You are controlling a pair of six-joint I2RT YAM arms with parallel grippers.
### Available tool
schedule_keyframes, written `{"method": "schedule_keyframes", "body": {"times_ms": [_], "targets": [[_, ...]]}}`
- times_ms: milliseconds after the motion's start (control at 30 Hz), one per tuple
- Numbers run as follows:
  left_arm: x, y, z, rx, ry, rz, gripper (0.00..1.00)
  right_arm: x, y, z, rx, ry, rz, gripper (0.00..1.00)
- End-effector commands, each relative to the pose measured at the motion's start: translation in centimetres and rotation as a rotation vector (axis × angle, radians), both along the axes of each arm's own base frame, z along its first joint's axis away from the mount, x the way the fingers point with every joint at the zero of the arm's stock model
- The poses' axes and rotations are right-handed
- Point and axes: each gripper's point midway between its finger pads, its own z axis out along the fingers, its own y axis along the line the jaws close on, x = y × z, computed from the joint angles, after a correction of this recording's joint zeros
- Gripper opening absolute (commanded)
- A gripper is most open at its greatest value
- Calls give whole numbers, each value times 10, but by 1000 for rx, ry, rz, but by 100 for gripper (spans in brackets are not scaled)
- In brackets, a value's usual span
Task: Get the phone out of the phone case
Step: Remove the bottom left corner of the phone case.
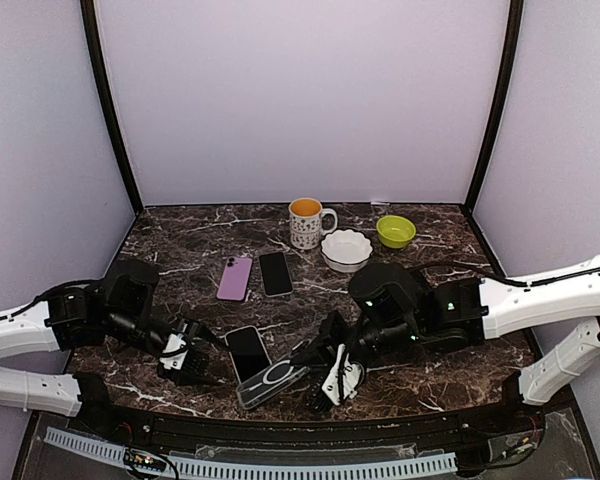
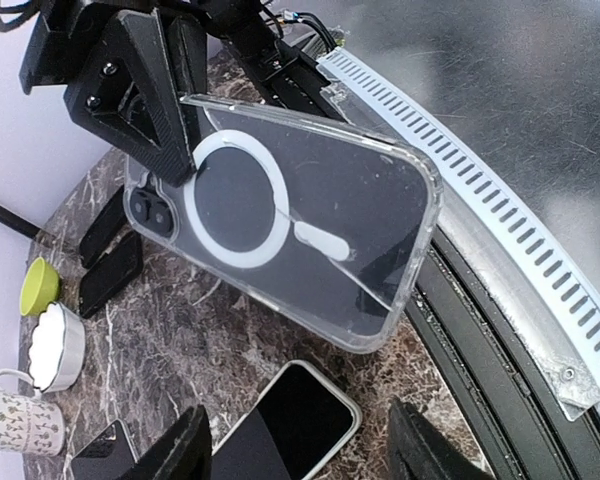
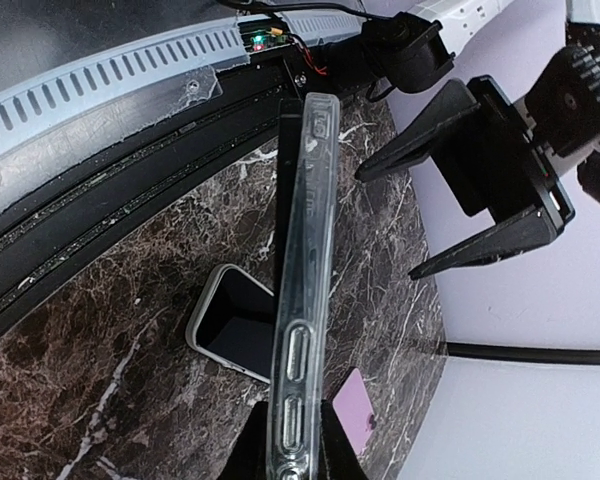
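The clear phone case [image 2: 310, 225] is see-through from back to front with marble showing behind it; it hangs above the table in the lower middle of the top view, clamped at one end by the right gripper [image 1: 320, 375]. The phone [image 1: 247, 350] lies screen-up on the marble table [image 1: 430, 370] just left of the case, outside it. The left gripper [image 3: 390, 225] stands spread wide, grasping nothing. Toward the upper middle sit a patterned mug [image 1: 308, 222], its inside orange, perhaps liquid or only glaze, a white scalloped bowl [image 1: 345, 249] and a green bowl [image 1: 395, 231], both showing bare insides. Counted: at least four phones, including one purple [image 1: 234, 277] and one black [image 1: 275, 272]; one case; two bowls; one mug
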Motion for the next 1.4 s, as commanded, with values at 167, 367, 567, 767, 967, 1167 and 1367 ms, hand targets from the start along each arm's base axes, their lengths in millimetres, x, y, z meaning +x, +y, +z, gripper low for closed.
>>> {"method": "schedule_keyframes", "body": {"times_ms": [167, 367, 567, 767, 967, 1167, 1367], "targets": [[1, -3, 27, -161, -84, 17, 56, 8, 13, 74, 214, 144, -50, 0], [-1, -7, 51, -284, -97, 23, 56, 38, 15, 91, 222, 254, -215, 0], [30, -9, 83, -423, -181, 195, 41, 80, 2, 98, 278, 369, -438, 0], [38, -5, 105, -525, -217, 255, 40, 97, -4, 111, 413, 427, -544, 0], [35, -3, 104, -532, -216, 245, 35, 100, -2, 114, 437, 459, -567, 0], [25, -8, 100, -523, -167, 183, 32, 89, 5, 115, 423, 486, -516, 0], [27, -10, 102, -540, -157, 193, 32, 78, 11, 109, 398, 467, -465, 0]]}}
